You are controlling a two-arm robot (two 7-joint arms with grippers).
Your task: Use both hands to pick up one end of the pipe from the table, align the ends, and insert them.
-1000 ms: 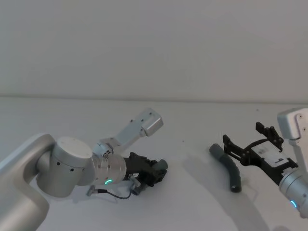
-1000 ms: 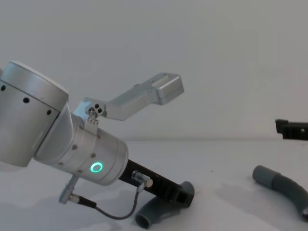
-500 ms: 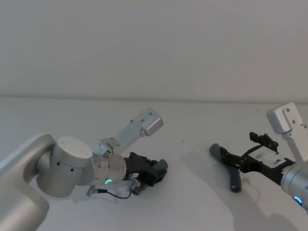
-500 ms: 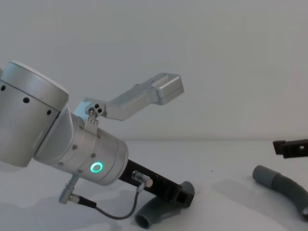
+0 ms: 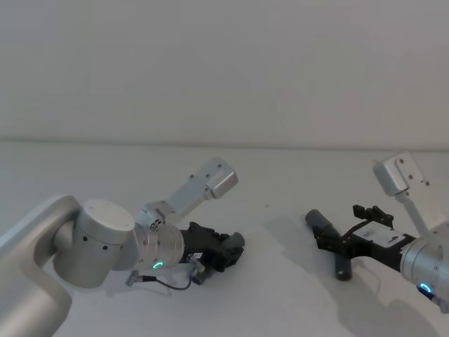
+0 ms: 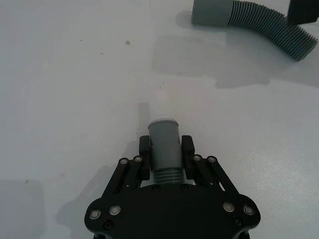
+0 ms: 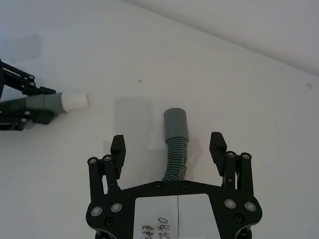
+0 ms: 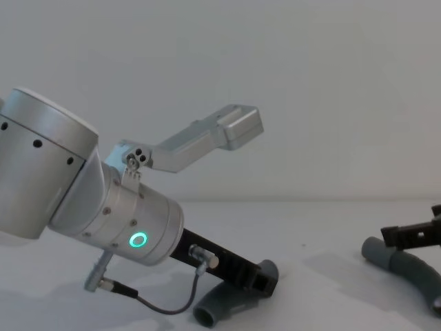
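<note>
My left gripper is shut on the grey collar of one pipe piece, whose pale tip points away from it, low over the white table. The head view shows this gripper left of centre, and the chest view shows it with the pipe's other end below it. The second pipe piece lies on the table at the right, its plain socket end pointing away. My right gripper is open, one finger on each side of its ribbed body. That gripper hangs just over this piece.
The silver camera bracket juts up from my left wrist, and a second one stands above my right wrist. A pale grey wall rises behind the table. A cable loops under my left wrist.
My right gripper has dropped lower and drawn in over the right pipe piece, so its fingers now straddle it. My left gripper and its pipe piece have not moved.
</note>
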